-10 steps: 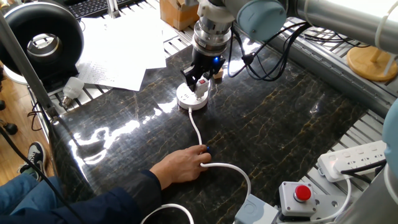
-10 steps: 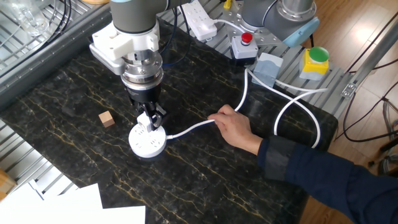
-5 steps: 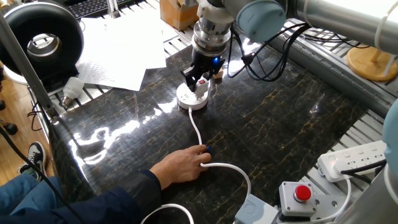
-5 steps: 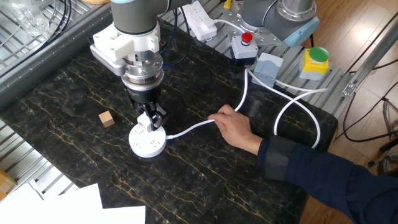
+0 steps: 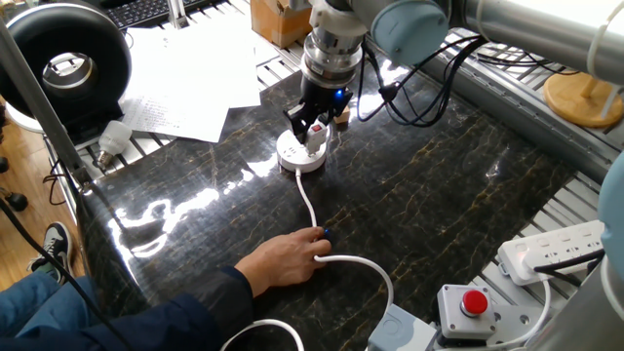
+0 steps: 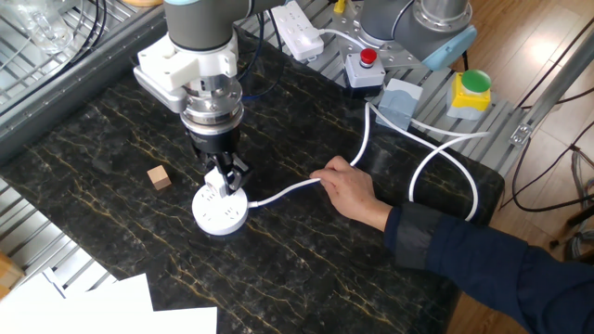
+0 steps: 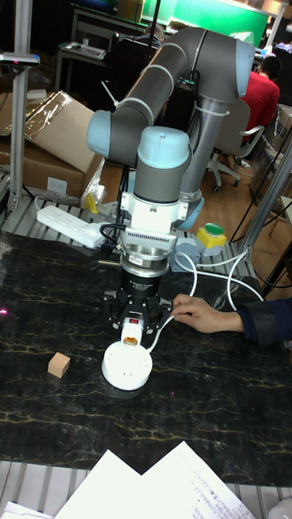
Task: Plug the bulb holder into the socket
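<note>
The UR5 arm points straight down over the dark marbled worktop (image 6: pixel 111 139), and its pincer (image 6: pixel 225 178) is clamped on the bulb holder (image 6: pixel 225 180), a small white boxy piece whose red rocker switch faces out in one fixed view (image 5: pixel 316 128) and in the tall fixed view (image 7: pixel 132 332). The black fingers (image 7: pixel 114 312) grip it from both sides. The bulb holder stands upright with its lower end on the top face of the socket (image 6: pixel 220 210), toward the rim nearest the arm; whether its pins are fully seated cannot be told from these views.

The socket, a round white puck, lies flat on the worktop in one fixed view (image 5: pixel 298 153) and in the tall fixed view (image 7: pixel 126 368). Its long white cable (image 6: pixel 283 193) runs away across the worktop to a person's hand (image 6: pixel 351 191), which rests on the worktop and presses the cable down. In one fixed view the same hand (image 5: pixel 285 258) lies well apart from the socket, with the cable (image 5: pixel 306 203) passing under its fingertips and curving on toward the worktop's edge.

A small tan cube (image 6: pixel 160 176) sits on the worktop near the socket, apart from it; the tall fixed view shows the cube (image 7: pixel 57 364) too. A white power strip (image 7: pixel 69 226) lies at the worktop's edge behind the arm. A box with a red push button (image 6: pixel 365 68) stands near the arm's base, and loose paper sheets (image 5: pixel 190 73) cover the area beyond the worktop's far edge in one fixed view.
</note>
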Action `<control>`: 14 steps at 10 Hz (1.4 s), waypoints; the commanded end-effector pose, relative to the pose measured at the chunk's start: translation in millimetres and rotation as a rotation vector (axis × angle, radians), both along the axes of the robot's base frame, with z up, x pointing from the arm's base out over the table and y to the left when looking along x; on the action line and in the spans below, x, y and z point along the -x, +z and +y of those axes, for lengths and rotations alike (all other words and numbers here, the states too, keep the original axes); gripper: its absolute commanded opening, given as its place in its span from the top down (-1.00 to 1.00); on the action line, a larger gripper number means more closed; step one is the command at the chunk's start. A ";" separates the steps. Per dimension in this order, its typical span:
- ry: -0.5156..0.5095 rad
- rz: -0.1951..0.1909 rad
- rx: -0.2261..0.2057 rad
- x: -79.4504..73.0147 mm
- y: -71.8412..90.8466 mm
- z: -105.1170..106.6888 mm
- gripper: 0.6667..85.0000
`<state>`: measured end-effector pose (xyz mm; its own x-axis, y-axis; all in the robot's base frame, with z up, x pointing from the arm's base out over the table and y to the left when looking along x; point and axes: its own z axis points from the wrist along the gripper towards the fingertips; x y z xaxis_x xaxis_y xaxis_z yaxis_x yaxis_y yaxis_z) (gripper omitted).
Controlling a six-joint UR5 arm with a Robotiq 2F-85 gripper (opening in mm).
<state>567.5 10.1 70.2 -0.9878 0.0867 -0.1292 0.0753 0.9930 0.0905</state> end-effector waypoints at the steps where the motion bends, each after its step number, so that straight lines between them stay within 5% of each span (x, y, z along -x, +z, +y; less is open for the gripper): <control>1: -0.014 -0.009 0.027 -4.5 -4.2 -0.3 0.98; 11: 0.021 -0.066 0.060 -24.9 -19.5 -2.7 0.98; 12: 0.043 -0.066 0.076 -24.8 -19.3 -5.5 0.84; 13: 0.108 -0.085 0.065 -26.7 -11.1 -1.1 0.08; 14: 0.155 -0.096 0.070 -26.8 -0.5 -1.7 -0.44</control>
